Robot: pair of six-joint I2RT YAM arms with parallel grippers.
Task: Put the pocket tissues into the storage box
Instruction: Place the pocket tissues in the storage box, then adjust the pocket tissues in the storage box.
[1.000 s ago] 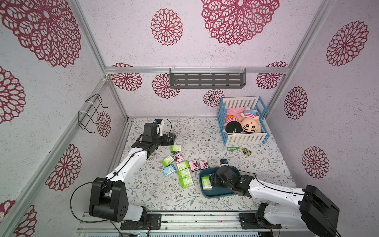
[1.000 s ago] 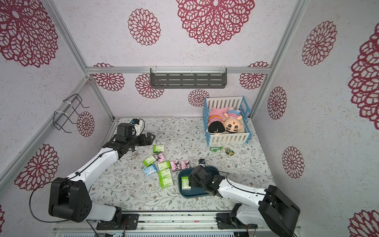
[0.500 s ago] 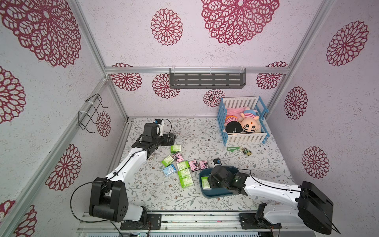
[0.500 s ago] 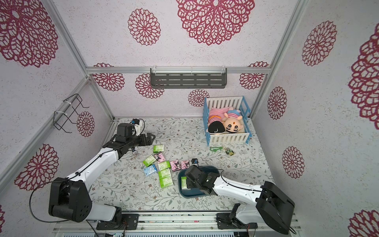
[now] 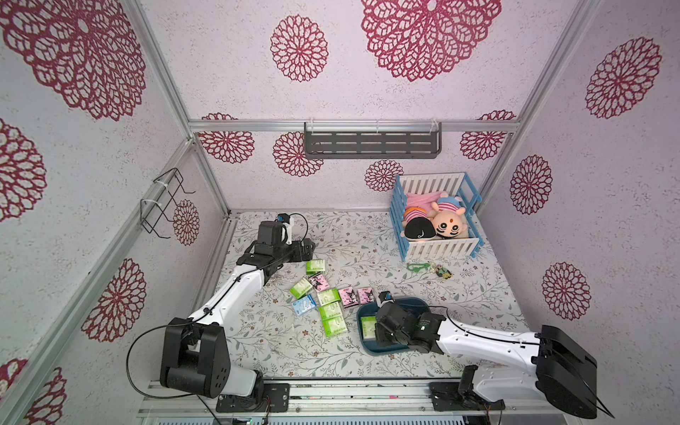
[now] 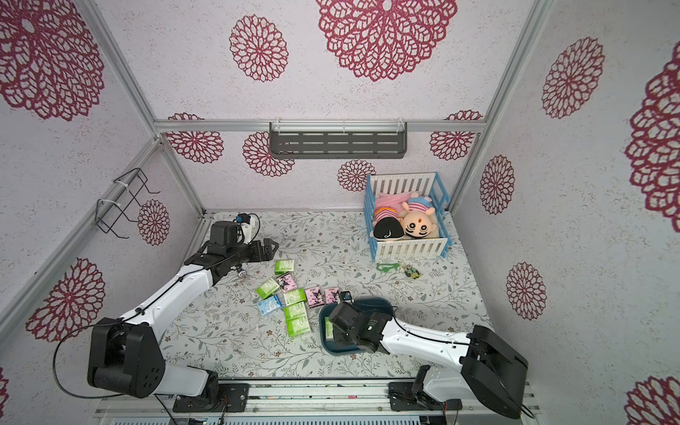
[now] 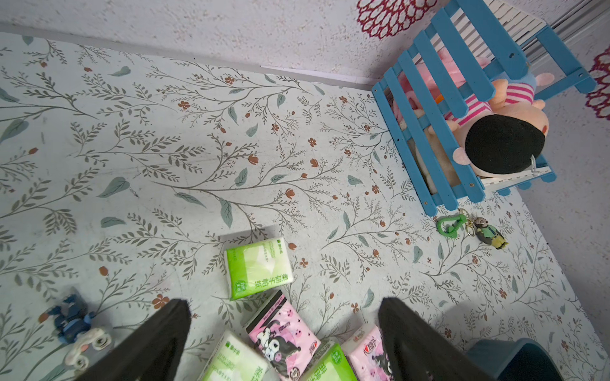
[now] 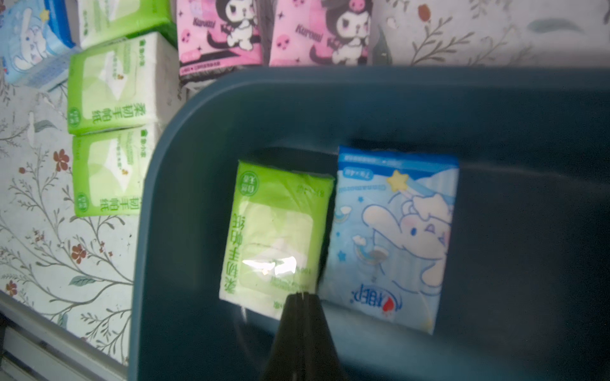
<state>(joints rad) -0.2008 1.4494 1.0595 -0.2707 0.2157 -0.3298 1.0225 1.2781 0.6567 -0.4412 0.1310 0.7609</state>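
Observation:
The dark teal storage box [image 5: 423, 302] [image 6: 379, 301] sits front right of the table. Two pocket tissues lie flat inside it, a green pack [image 8: 277, 231] and a light blue pack [image 8: 392, 237]. My right gripper [image 8: 302, 295] [image 5: 381, 333] hangs over the box's left part, shut, with nothing between its tips. Several loose packs lie left of the box: green [image 5: 335, 326], pink [image 5: 347, 296], light blue [image 5: 304, 305]. My left gripper [image 7: 284, 306] [image 5: 307, 250] hovers open behind that cluster, near a green pack [image 7: 259, 267].
A blue-and-white crib with plush dolls [image 5: 436, 217] stands at the back right. A green carabiner [image 5: 417, 267] and a small figure [image 5: 443, 272] lie in front of it. A small blue toy [image 7: 71, 316] lies beside the left arm. A grey shelf [image 5: 371, 143] hangs on the back wall.
The right gripper has shut and shifted toward the front over the box, with no pack in it. The left arm has stayed put.

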